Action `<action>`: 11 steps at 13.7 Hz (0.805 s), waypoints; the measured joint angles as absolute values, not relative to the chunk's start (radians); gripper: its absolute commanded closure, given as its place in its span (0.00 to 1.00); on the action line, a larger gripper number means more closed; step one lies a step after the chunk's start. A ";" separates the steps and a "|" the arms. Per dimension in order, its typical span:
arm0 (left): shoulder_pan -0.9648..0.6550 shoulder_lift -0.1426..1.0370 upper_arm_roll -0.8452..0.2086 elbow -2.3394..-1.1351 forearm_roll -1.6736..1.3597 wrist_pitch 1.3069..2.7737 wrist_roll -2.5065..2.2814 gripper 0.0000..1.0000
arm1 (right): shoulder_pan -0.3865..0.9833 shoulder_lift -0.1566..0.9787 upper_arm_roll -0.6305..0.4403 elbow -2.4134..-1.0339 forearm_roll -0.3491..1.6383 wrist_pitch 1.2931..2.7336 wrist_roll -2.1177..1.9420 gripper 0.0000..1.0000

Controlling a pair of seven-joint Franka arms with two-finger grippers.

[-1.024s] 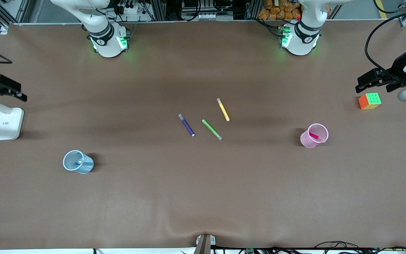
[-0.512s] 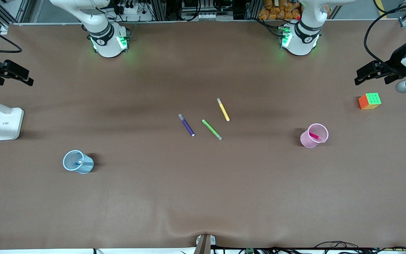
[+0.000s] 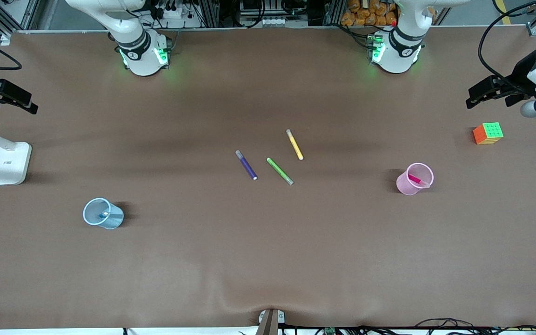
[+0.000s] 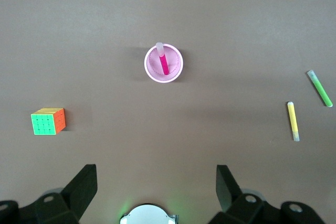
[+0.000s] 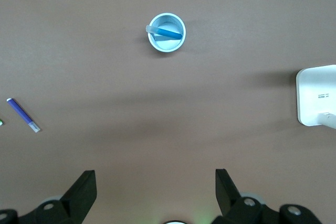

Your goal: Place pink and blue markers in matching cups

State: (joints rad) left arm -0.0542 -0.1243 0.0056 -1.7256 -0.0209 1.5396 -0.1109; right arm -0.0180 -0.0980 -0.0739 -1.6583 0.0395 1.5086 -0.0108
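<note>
Two cups (image 3: 415, 179) (image 3: 103, 213), three loose markers (image 3: 279, 170)

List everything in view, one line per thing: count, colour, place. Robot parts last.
pink cup: one, pale pink, toward the left arm's end of the table.
pink marker: one, magenta, in the pink cup.
blue cup: one, light blue, toward the right arm's end.
blue marker: one, blue, in the blue cup.
purple marker: one, purple, mid-table.
green marker: one, green, beside the purple marker.
yellow marker: one, yellow, farther from the front camera than the green marker.
puzzle cube: one, green and orange, near the left pincer.
lamp base: one, white, near the right pincer.
left pincer: open, empty.
right pincer: open, empty.
</note>
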 measured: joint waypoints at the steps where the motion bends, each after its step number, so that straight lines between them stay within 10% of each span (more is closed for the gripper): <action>1: -0.054 -0.124 0.007 -1.726 -0.019 1.541 -0.111 0.00 | -0.018 -0.098 -0.074 -1.657 0.039 1.509 -0.011 0.00; 11: -0.061 -0.097 0.012 -1.695 0.017 1.553 -0.111 0.00 | -0.016 -0.098 -0.086 -1.628 0.038 1.500 -0.010 0.00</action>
